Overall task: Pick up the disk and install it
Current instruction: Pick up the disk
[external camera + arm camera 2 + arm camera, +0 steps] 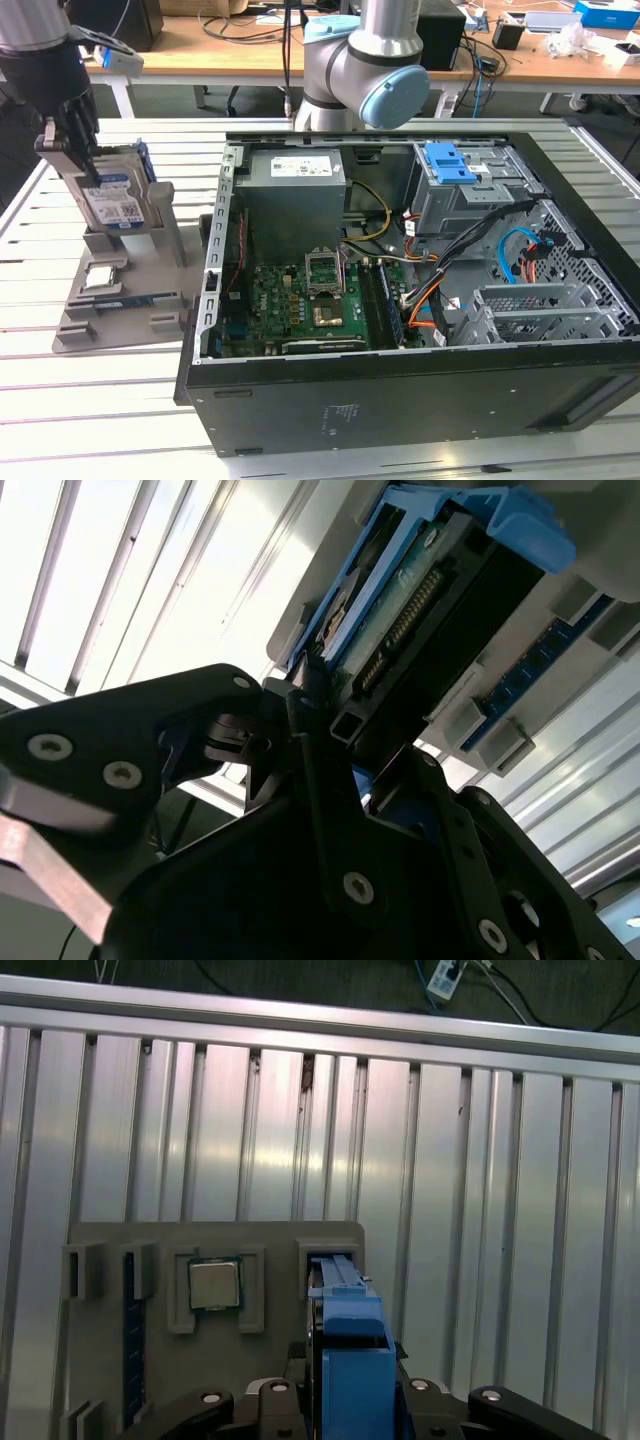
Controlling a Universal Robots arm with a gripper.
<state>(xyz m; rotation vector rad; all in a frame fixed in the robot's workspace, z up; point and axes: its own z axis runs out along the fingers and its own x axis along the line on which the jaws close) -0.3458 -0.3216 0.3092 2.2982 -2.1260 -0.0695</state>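
Reaching down steeply at the exterior view's left, the arm point(35, 25) holds its wrist over a grey stand point(130, 300) that sits toward that edge of the desk point(100, 420). The fingers point(325, 800) are closed on the disk point(118, 203), which stands upright on edge in the stand's slot; both wrist views show its blue frame clamped between them. A processor chip point(214, 1285) lies in a pocket of the stand beside it. The open computer case point(400, 390) sits just beside the stand, and bare desk slats lie in front of the stand and out to the edge.
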